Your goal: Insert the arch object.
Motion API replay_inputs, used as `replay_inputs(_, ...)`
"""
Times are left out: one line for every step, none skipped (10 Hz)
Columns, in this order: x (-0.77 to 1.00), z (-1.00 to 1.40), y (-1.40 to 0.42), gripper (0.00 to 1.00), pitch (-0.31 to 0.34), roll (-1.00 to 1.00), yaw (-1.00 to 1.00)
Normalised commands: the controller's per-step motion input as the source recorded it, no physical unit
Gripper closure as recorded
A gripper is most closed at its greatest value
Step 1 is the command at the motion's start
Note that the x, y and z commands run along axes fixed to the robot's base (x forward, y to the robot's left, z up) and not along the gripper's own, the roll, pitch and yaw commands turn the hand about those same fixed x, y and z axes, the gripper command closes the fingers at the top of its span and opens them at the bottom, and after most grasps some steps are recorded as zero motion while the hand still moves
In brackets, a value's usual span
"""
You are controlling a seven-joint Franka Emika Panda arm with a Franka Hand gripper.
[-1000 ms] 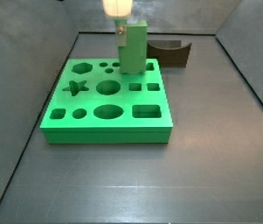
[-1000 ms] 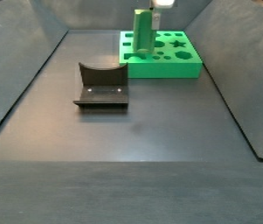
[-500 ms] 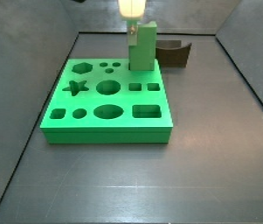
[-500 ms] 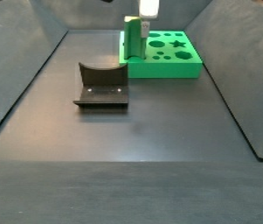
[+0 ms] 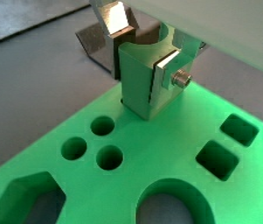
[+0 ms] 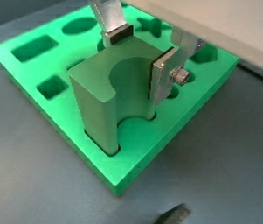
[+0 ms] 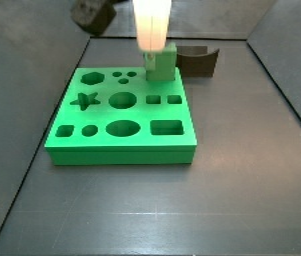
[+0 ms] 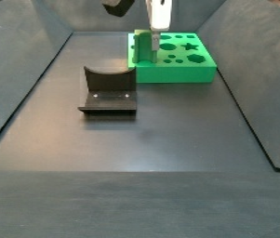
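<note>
Starting nearest in a side view: lying bare and dark across the foreground as the tabletop (image 8: 142,158), then standing on it as the fixture (image 8: 107,90), well apart from everything green. Sitting farther back as the flat bright green board (image 8: 173,74), with the arch object (image 8: 142,46) rising upright at the board's edge that faces the fixture's side.

Gripping that arch object right now: jaws closed on it from above, hanging over the board's far end, showing in both side views as a pale, overexposed column with a metal finger below it. Pressing against two opposite flat faces of the pale green block in both wrist views, silver fingers (image 5: 169,68) with dark pads, one plate on each side. Showing the semicircular notch clearly in a wrist view, arch object (image 6: 110,101) standing straight, not tilted, with its lower end sitting down inside a hole beside the board's edge. Clamping there too, fingers (image 6: 164,74), high on the block.

Seen from the opposite side: stretching nearest as the green board (image 7: 119,152) with its star, round and square holes, then poking up at its far edge as the arch object (image 7: 161,65), then resting just behind the board as the fixture (image 7: 200,62), apart from the block.
</note>
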Motion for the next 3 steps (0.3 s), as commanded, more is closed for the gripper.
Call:
replay_inputs(0.00, -0.09, 0.01, 1.00, -0.090, -0.07, 0.00)
replay_inputs(0.00, 0.00, 0.00, 1.00, 0.000, 0.01, 0.00)
replay_inputs(0.00, 0.00, 0.00, 1.00, 0.000, 0.00, 0.00)
